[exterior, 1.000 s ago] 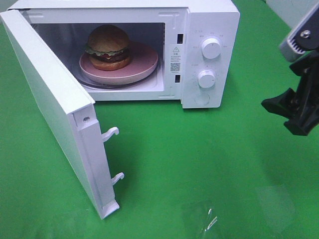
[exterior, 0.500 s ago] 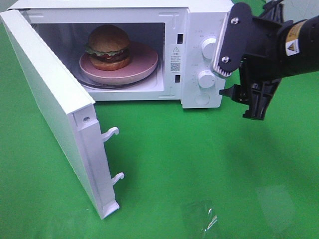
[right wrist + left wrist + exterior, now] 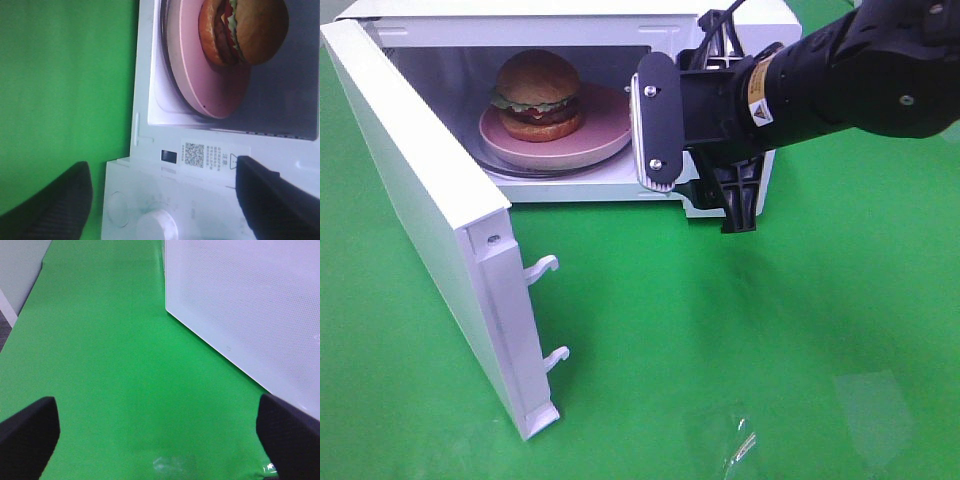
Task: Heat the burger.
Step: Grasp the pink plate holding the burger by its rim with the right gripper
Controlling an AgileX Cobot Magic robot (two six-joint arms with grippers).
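Note:
The burger (image 3: 538,95) sits on a pink plate (image 3: 605,130) inside the white microwave (image 3: 570,8), whose door (image 3: 420,200) stands wide open to the left. My right gripper (image 3: 722,118) hangs open in front of the control panel and hides the knobs. In the right wrist view the burger (image 3: 245,30), the plate (image 3: 200,75) and one knob (image 3: 157,225) show between the spread fingers of the right gripper (image 3: 161,165). My left gripper (image 3: 156,405) is open over green cloth beside the door's outer face (image 3: 250,305); it is out of the high view.
Green cloth (image 3: 770,330) covers the table. Two white latch hooks (image 3: 542,268) stick out of the door's free edge. A small clear, shiny scrap (image 3: 735,445) lies on the cloth near the front edge.
My right arm has swung in from the right edge of the high view to the front of the microwave's control panel, now covering both knobs. Burger, plate and door have not moved.

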